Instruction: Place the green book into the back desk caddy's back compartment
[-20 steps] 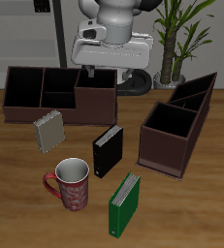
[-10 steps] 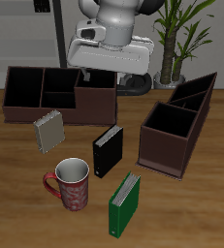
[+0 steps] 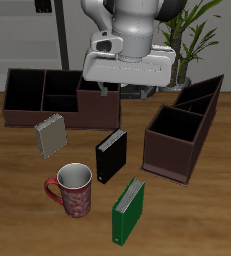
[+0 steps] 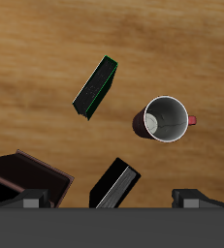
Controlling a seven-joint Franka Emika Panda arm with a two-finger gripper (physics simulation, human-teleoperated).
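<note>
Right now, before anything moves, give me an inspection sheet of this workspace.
Surface: wooden table, no spills seen.
Job's things: green book stands upright near the front edge, untouched; back desk caddy sits broadside at the rear, and what shows of its back compartment looks empty.
Clutter: black book and grey striped book standing; red mug upright beside the green book; second brown caddy seen end-on.
End effector: raised above the table, holding nothing; it is open.
Cables: nothing seen.
Surroundings: potted plant behind the table.
</note>
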